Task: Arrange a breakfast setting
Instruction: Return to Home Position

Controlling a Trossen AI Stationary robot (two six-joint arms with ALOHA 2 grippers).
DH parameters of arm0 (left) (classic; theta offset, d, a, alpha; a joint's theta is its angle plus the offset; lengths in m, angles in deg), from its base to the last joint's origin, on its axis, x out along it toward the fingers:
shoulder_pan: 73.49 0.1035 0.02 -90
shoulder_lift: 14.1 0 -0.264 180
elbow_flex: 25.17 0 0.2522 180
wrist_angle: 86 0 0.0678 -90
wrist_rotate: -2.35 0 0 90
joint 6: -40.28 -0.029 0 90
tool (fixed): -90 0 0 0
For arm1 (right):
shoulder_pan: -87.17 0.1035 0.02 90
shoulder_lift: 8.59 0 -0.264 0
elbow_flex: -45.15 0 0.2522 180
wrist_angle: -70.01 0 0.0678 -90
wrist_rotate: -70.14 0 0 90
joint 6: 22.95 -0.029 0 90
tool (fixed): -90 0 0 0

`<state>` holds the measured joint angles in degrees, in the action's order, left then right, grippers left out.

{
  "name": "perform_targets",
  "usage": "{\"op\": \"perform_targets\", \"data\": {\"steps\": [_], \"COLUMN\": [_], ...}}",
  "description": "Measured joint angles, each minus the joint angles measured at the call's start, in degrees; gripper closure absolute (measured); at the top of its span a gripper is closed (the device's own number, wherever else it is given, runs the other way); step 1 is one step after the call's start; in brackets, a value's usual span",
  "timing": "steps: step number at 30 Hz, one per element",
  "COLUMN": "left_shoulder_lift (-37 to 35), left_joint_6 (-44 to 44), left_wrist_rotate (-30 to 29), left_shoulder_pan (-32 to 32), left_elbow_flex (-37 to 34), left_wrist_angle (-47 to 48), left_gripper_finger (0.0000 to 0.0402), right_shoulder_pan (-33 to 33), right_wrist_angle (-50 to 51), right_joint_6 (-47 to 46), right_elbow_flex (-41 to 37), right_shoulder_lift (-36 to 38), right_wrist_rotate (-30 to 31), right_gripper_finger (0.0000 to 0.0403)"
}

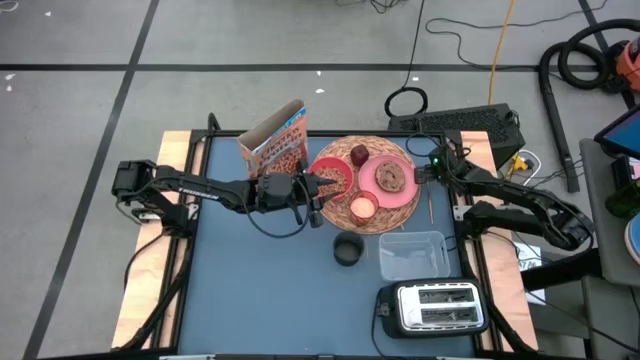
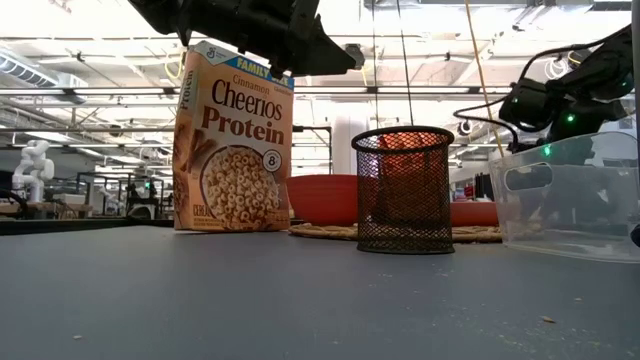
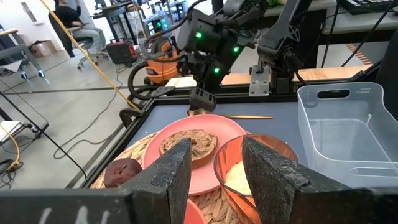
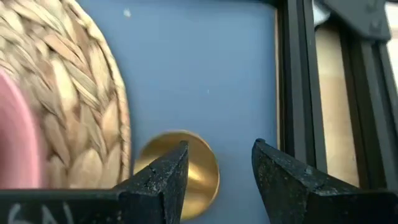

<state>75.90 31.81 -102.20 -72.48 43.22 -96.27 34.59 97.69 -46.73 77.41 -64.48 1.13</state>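
The round wicker mat (image 1: pixel 345 215) lies at the table's far middle. On it are the pink bowl (image 1: pixel 338 166), the pink plate (image 1: pixel 405 196) with the browned bread (image 1: pixel 390 177), the dark red fruit (image 1: pixel 358 154) and the small pink cup (image 1: pixel 362 208). The cereal box (image 1: pixel 275 143) stands upright just left of the mat. My left gripper (image 3: pixel 214 146) is open and empty above the bowl, short of the cup (image 3: pixel 249 171). My right gripper (image 4: pixel 221 149) is open and points down over the gold spoon's round end (image 4: pixel 189 174), beside the mat's right edge (image 4: pixel 93 93). I see no touch.
A black mesh cup (image 1: pixel 348 249) stands on the table near the mat. The clear tub (image 1: pixel 412 252) and the silver toaster (image 1: pixel 435 305) stand at the near right. The table's near left is bare blue surface (image 1: pixel 250 290).
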Motion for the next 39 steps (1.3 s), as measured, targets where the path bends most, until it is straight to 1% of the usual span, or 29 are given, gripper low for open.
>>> {"op": "perform_targets", "data": {"steps": [5,10,13,16,17,21,23,26,29,32,37,39], "left_shoulder_lift": [0.0,0.0,0.0,0.0,0.0,0.0,0.0,0.0,-0.6,-1.7,-5.8,-8.1], "left_joint_6": [0.0,0.0,0.0,0.0,0.0,0.0,-0.2,-0.4,-0.6,-0.6,-0.6,-0.6], "left_wrist_rotate": [0.0,0.0,0.0,0.0,0.0,0.0,0.0,0.0,0.0,0.0,0.0,0.0], "left_shoulder_pan": [0.0,0.0,0.0,0.0,0.0,0.0,0.0,0.0,0.0,0.0,0.0,0.0], "left_elbow_flex": [0.0,0.0,0.0,0.0,0.0,0.0,0.0,0.0,0.0,0.0,0.0,0.0], "left_wrist_angle": [0.0,0.0,0.0,0.0,0.0,0.0,0.0,0.0,0.4,0.1,3.2,5.6], "left_gripper_finger": [0.0252,0.0252,0.0252,0.0252,0.0252,0.0252,0.0252,0.0252,0.0252,0.0252,0.0252,0.0252], "right_shoulder_pan": [0.0,0.0,0.0,0.0,0.0,0.1,0.1,0.5,2.1,4.7,9.9,12.1], "right_wrist_angle": [-0.5,-0.6,-0.6,-1.6,-2.2,-5.7,-7.5,-10.1,-12.8,-16.6,-22.5,-24.8], "right_joint_6": [2.5,9.4,10.9,10.3,9.7,10.1,9.6,8.7,8.4,8.0,7.9,7.9], "right_elbow_flex": [0.5,2.2,3.2,3.8,3.8,3.8,3.8,3.8,3.8,3.8,3.8,3.8], "right_shoulder_lift": [4.3,10.0,13.8,17.4,18.5,22.1,23.4,24.6,25.1,25.1,24.8,24.4], "right_wrist_rotate": [0.0,-0.1,-2.2,-7.6,-10.2,-23.9,-29.8,-36.3,-40.5,-41.1,-40.7,-40.7], "right_gripper_finger": [0.0234,0.0234,0.0234,0.0234,0.0234,0.0235,0.0241,0.0260,0.0288,0.0322,0.0386,0.0398]}}
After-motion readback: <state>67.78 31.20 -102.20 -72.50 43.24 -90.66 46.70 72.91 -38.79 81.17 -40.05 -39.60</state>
